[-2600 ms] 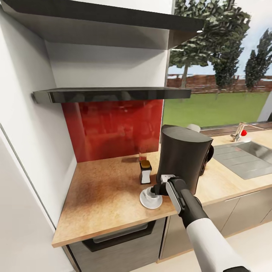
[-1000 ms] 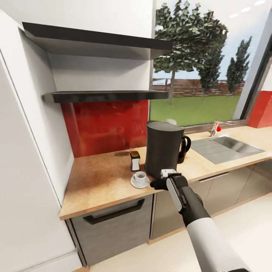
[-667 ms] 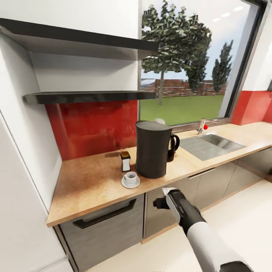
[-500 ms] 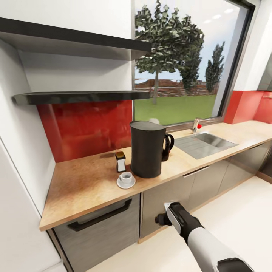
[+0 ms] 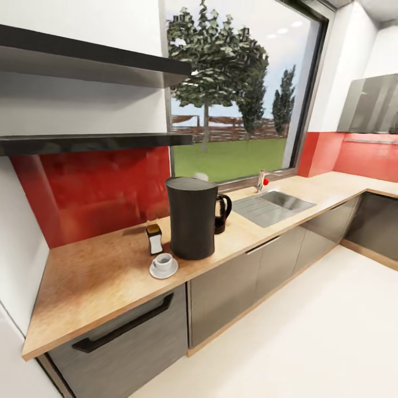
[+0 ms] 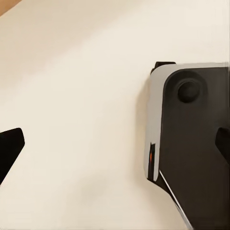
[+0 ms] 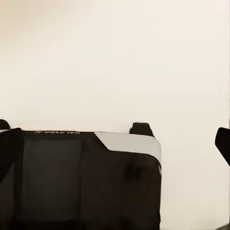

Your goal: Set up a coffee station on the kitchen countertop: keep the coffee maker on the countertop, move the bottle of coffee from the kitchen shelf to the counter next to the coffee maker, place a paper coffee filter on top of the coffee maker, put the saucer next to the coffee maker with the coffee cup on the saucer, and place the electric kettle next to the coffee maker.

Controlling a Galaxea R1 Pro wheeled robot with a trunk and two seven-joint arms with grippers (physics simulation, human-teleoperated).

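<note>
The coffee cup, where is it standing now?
In the head view, the coffee cup stands on the saucer on the kitchen countertop, just left of the tall dark cylinder.

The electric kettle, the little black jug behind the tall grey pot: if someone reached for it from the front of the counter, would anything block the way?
Yes. The tall dark grey cylinder stands in front of the electric kettle, hiding most of it; its handle side toward the sink looks open.

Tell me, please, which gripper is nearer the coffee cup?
Cannot tell: left gripper and right gripper both hang over floor by the robot's base, off the countertop holding the coffee cup.
</note>
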